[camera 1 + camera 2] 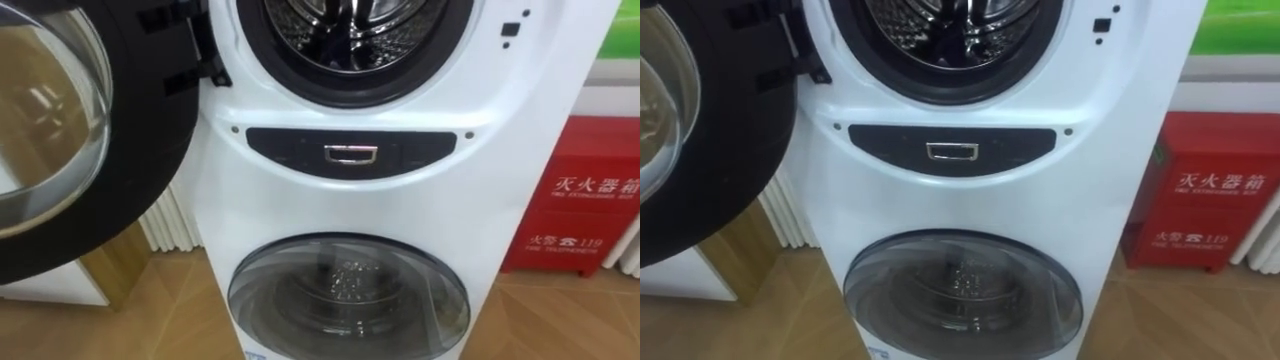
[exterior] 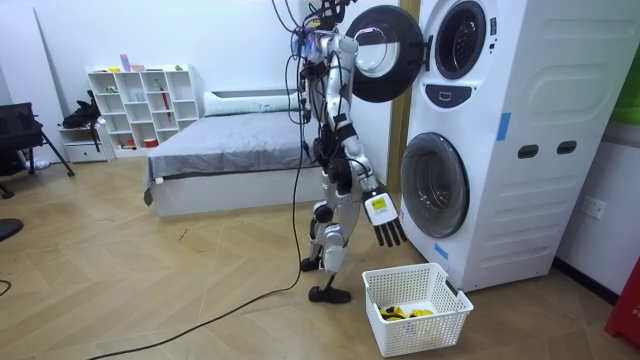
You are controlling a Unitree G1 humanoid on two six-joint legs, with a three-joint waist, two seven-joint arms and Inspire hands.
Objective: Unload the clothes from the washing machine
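Left eye view: the washing machine (image 1: 400,200) is facing the robot, its upper door (image 1: 60,120) standing open on the left

Room view: the right hand (image 2: 385,225) is hanging beside the lower door (image 2: 435,185), fingers straight and holding nothing; yellow clothes (image 2: 405,312) are lying in the basket (image 2: 440,322) on the floor

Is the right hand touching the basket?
Apart. Room view: the right hand hangs open above the basket, with a visible gap between fingertips and rim.

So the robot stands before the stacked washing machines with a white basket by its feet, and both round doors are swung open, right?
Not quite. The upper door is swung open, but the lower door is shut over its drum, as the left eye view shows. The rest holds: the robot stands before the stacked washing machines with the white basket by its feet.
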